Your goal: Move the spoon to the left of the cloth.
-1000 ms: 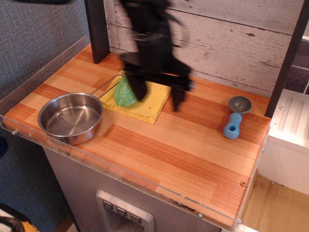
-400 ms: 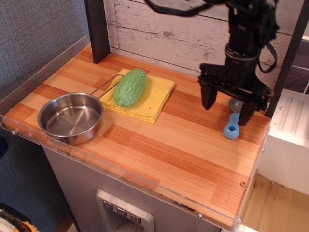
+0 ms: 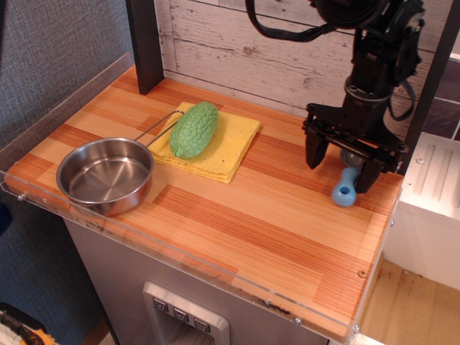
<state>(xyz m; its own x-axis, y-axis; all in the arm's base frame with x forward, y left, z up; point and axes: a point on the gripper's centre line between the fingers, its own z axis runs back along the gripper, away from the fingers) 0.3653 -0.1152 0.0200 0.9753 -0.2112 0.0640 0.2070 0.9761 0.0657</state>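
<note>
Near the right edge of the wooden tabletop [image 3: 237, 215], the black gripper [image 3: 341, 169] hung over the spoon [image 3: 346, 188], its jaws spread wide, one finger on each side of the scoop. Only the light-blue handle with the hole at its end showed clearly; the grey bowl was mostly hidden behind the gripper. Whether the fingers touched the spoon could not be told. Well apart to the left lay the yellow cloth [image 3: 228, 147], with a bumpy green vegetable [image 3: 192, 129] resting on it. A steel pan [image 3: 106, 175] sat near the front left corner, its wire handle reaching toward the cloth.
</note>
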